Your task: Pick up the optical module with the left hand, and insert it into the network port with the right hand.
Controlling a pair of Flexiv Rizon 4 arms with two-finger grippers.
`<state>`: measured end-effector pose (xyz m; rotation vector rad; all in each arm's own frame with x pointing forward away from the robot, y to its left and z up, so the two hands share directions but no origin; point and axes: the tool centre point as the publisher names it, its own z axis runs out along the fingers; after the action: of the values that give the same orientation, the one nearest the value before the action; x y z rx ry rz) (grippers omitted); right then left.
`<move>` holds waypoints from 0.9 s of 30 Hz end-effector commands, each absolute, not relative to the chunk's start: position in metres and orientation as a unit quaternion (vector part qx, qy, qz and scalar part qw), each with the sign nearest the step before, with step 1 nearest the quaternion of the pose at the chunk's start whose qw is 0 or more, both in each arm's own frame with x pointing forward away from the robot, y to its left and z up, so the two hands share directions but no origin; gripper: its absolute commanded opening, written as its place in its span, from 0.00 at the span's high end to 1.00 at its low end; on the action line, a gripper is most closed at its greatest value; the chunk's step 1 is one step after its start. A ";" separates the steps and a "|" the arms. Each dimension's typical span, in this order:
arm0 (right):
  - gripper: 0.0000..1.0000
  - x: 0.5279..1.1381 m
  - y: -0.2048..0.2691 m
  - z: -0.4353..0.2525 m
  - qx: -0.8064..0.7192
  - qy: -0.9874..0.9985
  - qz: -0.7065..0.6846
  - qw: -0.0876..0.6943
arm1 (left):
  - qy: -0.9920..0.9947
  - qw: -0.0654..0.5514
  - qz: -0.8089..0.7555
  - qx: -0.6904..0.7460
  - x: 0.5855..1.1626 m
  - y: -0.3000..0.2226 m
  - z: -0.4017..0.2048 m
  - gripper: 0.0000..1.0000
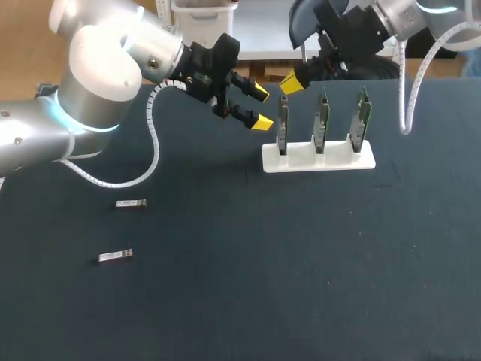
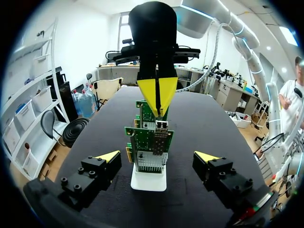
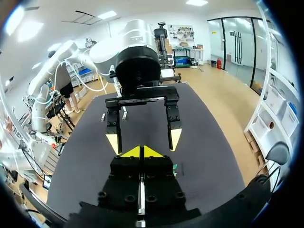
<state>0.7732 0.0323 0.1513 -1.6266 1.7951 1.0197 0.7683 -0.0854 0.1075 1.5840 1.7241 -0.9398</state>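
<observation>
Two small silver optical modules (image 1: 131,203) (image 1: 116,256) lie flat on the dark table at the left, far from both grippers. Three upright green network cards stand in a white holder (image 1: 318,156). My left gripper (image 1: 261,107) (image 2: 158,156) hovers open and empty just left of the leftmost card (image 1: 282,124) (image 2: 149,142). My right gripper (image 1: 291,83) (image 2: 157,95) (image 3: 141,152) is shut, tips pressed together directly above that card's metal port cage (image 2: 161,126). I see nothing between its tips. In the right wrist view, the left gripper (image 3: 144,140) faces mine with fingers wide apart.
The white holder's base (image 2: 148,181) sits on the table's far middle. The other two cards (image 1: 322,120) (image 1: 363,116) stand to the right of the first. A white cable (image 1: 154,150) loops down from my left arm onto the table.
</observation>
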 end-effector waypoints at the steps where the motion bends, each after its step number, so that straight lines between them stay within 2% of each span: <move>1: 1.00 0.777 0.036 0.149 -0.601 0.660 0.377 0.249 | 0.652 0.304 -0.353 0.598 0.767 -0.085 0.108 0.00; 27: 1.00 0.776 0.039 0.130 -0.589 0.674 0.383 0.228 | 0.652 0.304 -0.353 0.598 0.767 -0.085 0.108 0.00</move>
<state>0.7723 0.0376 0.1380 -1.6190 1.8520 1.0479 0.7683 -0.0854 0.1075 1.5840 1.7241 -0.9398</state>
